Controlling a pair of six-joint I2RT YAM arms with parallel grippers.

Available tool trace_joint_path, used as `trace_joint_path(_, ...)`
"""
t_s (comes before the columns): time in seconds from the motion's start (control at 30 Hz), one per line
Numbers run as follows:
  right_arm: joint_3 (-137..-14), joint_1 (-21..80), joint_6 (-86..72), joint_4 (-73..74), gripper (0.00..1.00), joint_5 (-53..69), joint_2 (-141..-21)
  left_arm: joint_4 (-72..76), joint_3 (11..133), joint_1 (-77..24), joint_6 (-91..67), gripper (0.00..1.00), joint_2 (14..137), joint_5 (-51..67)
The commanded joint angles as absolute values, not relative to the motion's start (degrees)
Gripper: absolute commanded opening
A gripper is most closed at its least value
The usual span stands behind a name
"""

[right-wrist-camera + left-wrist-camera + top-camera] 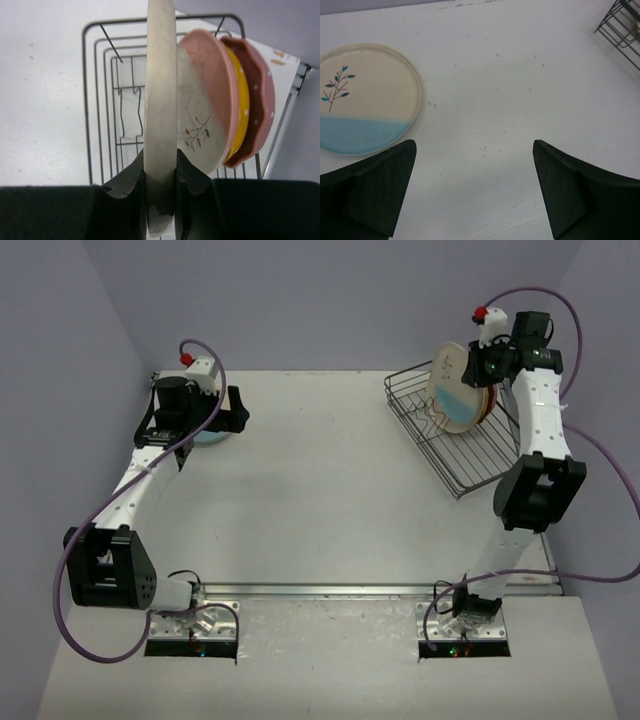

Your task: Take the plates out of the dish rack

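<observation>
Between the fingers of right gripper [160, 172], clamped tight: upright cream plate [160, 75] at dish rack [95, 100]. Lift straight up, clear of neighbouring plates [215, 95] just right. Ahead-left of wide-open left gripper [475, 190], flat on table [520, 75]: unloaded plate [365, 100].

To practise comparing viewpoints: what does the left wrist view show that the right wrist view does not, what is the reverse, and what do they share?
Only the left wrist: a cream-and-blue plate lying flat on the table, beyond the open left end effector.
Only the right wrist: the right end effector shut on an edge-on plate. Beside that plate, a cream-and-pink plate, a yellow plate and a pink dotted plate stand in the dish rack.
Both: the dish rack and the white table.
</observation>
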State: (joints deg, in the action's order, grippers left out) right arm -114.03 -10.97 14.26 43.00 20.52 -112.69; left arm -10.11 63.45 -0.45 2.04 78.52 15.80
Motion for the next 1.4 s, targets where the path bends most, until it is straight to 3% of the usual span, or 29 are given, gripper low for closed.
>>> trace_joint_path(0.0, -118.71, -10.11, 11.25, 36.37, 0.00, 31.42, -101.60, -7.63, 66.92, -0.26, -1.54, 1.00, 76.19, 22.89)
trace_joint_path(0.2, -114.38, -9.87, 3.23, 36.12, 0.00, 43.61, -97.11, -2.23, 65.55, -0.35, -6.94, 0.99, 75.03, 42.60)
trace_joint_path(0.37, -103.52, -7.30, -6.92, 30.98, 0.00, 57.84, -93.05, 4.66, 61.87, -1.26, -14.53, 0.97, 75.68, 51.43)
trace_joint_path(0.67, -91.64, 6.06, -13.36, 25.23, 0.00, 63.65, -87.84, 3.99, 59.98, -8.71, -16.75, 0.90, 78.33, 52.40)
trace_joint_path(0.9, -89.35, 10.30, -18.39, 21.68, 0.00, 66.27, -87.44, 3.27, 59.49, -13.98, -17.45, 0.88, 81.33, 51.36)
trace_joint_path(1.03, -88.04, 10.90, -18.77, 20.95, 0.00, 66.06, -87.29, 5.55, 58.46, -14.16, -20.05, 0.63, 82.15, 56.38)
trace_joint_path(1.17, -87.73, 10.90, -17.52, 21.70, 0.00, 64.75, -87.94, 13.70, 54.89, -14.23, -25.81, 0.15, 80.74, 61.30)
trace_joint_path(1.2, -87.77, 10.90, -17.61, 21.65, 0.00, 64.66, -88.12, 13.76, 54.71, -14.18, -26.09, 0.08, 80.60, 61.79)
trace_joint_path(1.27, -87.97, 10.90, -17.99, 21.50, 0.00, 64.52, -88.40, 13.61, 54.51, -14.09, -26.40, 0.00, 80.36, 62.39)
trace_joint_path(1.37, -89.03, 10.95, -18.46, 22.86, 0.07, 62.88, -89.84, 15.51, 53.90, -12.63, -28.33, 0.00, 79.53, 62.61)
